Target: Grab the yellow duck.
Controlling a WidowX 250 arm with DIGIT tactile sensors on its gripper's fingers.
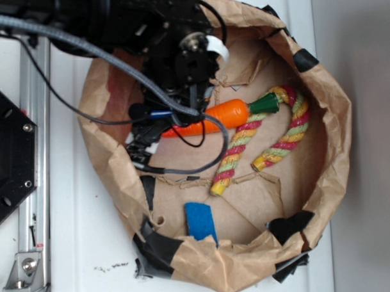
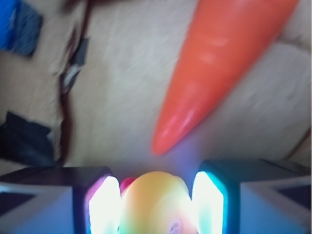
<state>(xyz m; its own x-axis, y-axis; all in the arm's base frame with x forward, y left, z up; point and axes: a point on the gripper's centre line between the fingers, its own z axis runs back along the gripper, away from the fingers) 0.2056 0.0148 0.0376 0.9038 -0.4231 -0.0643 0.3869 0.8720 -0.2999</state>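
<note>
Duck [image 2: 155, 202] sat right betw the gripper [image 2: 156, 204] fingers [image 2: 105, 204], both glowing pads touching its sides, so gripper was clenched on duck. Wrist view: rounded yellow blob, smooth, small mark low on its front, pinkish bit at upper left. Carrot [image 2: 219, 63] tip pointed at it, just apart. Exterior view: duck hidden under arm, near left wall of paper bag [image 1: 337, 112]; rope [image 1: 243, 148] lay mid-floor, blue piece [image 1: 200, 220] near bottom edge.
</note>
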